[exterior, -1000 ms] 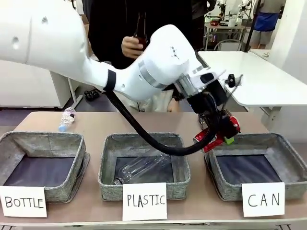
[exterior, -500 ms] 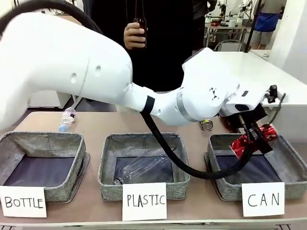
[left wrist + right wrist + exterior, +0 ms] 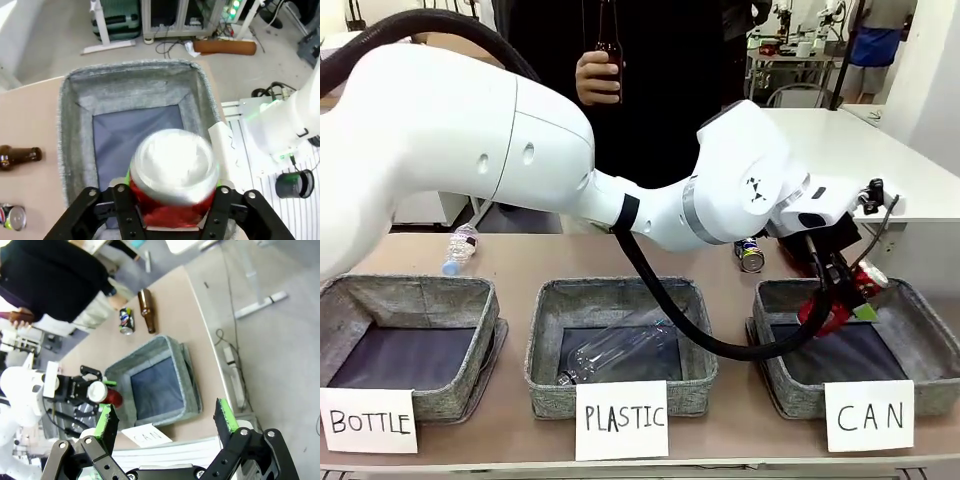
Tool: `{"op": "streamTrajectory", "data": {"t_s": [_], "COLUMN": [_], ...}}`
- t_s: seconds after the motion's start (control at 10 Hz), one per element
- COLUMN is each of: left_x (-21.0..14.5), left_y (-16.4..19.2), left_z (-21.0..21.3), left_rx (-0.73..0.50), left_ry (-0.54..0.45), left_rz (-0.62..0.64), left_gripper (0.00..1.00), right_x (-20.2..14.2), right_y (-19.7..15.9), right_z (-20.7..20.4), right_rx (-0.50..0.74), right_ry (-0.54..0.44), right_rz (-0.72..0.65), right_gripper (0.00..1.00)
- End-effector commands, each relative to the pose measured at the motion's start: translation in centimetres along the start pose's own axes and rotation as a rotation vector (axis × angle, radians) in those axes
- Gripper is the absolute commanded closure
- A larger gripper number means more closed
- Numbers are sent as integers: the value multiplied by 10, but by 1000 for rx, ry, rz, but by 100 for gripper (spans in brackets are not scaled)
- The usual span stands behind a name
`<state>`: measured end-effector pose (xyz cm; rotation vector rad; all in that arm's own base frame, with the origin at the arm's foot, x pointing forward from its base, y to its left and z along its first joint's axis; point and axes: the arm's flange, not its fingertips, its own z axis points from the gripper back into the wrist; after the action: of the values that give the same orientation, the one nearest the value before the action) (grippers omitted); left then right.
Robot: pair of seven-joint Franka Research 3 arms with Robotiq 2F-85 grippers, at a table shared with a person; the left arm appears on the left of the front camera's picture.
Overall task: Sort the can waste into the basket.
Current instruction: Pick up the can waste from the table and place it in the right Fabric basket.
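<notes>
The dented red can hangs over the grey basket behind the card lettered CAN. It sits between the fingers of my left gripper. In the left wrist view the red can touches both black fingers of my left gripper, its silver top is slightly blurred, and the basket lies straight beneath. A dark blue can lies on the table behind the basket. My right gripper is open and high above, looking down on the basket and the blue can.
The PLASTIC basket holds a clear bottle; the BOTTLE basket stands at the left. A clear bottle lies at the far left. A brown bottle lies by the blue can. A person's hand holds another brown bottle.
My left arm has swung right with the red can, from the basket's left edge to above its inside, and lowered it slightly. The person has raised the brown bottle.
</notes>
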<state>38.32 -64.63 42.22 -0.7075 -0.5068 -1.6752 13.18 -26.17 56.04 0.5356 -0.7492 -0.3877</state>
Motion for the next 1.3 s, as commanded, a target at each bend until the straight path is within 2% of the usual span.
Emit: {"op": "streamTrajectory", "data": {"t_s": [0.0, 0.4, 0.6, 0.7, 0.8, 0.9, 1.0, 1.2], "left_x": [12, 10, 6, -4, -26, -55, -87, -158], "left_y": [-3, -4, -6, -12, -26, -47, -70, -115], "left_z": [-2, 12, 29, 63, 124, 183, 243, 350], "left_rx": [-19, 0, -33, -86, -126, -68, 53, 165], "left_ry": [30, 11, 31, 57, 63, 41, 13, -63], "left_rz": [-3, 22, 104, 202, 357, 491, 659, 988], "left_gripper": [0, 0, 0, 0, 0, 0, 0, 0], "right_x": [-1, -1, -1, -1, -1, -1, -1, -1], "right_y": [-2, -2, -2, -2, -2, -2, -2, -2], "right_z": [4, 4, 4, 4, 4, 4, 4, 4], "right_rx": [2, 2, 2, 2, 2, 2, 2, 2], "right_ry": [-9, -9, -9, -9, -9, -9, -9, -9], "right_rz": [0, 0, 0, 0, 0, 0, 0, 0], "right_gripper": [0, 0, 0, 0, 0, 0, 0, 0]}}
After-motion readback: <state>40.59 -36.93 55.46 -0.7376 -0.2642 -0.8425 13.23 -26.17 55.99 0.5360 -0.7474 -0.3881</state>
